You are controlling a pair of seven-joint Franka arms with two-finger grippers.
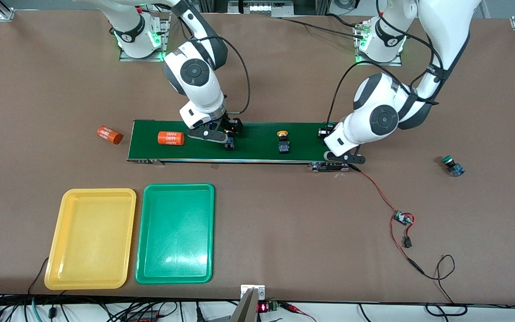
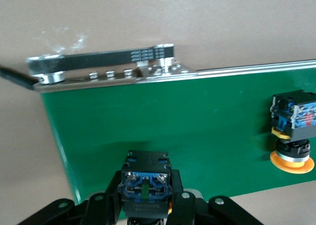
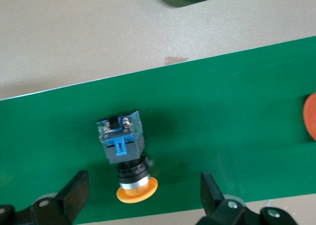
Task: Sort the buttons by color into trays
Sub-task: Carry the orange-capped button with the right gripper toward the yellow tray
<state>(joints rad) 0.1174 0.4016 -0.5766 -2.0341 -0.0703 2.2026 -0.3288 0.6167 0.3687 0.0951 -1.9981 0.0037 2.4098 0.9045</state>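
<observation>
My right gripper (image 1: 229, 139) is low over the dark-green belt, open, its fingers either side of a yellow-capped button (image 3: 124, 142) that lies on its side on the belt (image 3: 222, 111) and shows under the gripper in the front view (image 1: 230, 144). My left gripper (image 1: 327, 133) is at the belt's end toward the left arm, shut on a black-and-blue button (image 2: 146, 181); its cap is hidden there, and a bit of green shows in the front view. A second yellow button (image 1: 283, 143) lies mid-belt and also shows in the left wrist view (image 2: 292, 131). A green button (image 1: 452, 164) lies on the table toward the left arm's end. The yellow tray (image 1: 92, 237) and the green tray (image 1: 177, 232) are empty.
An orange cylinder (image 1: 171, 138) lies on the belt (image 1: 257, 150) beside my right gripper, and another (image 1: 109, 134) lies on the table off the belt's end. A small circuit board with red and black wires (image 1: 403, 218) lies nearer the front camera than the left gripper.
</observation>
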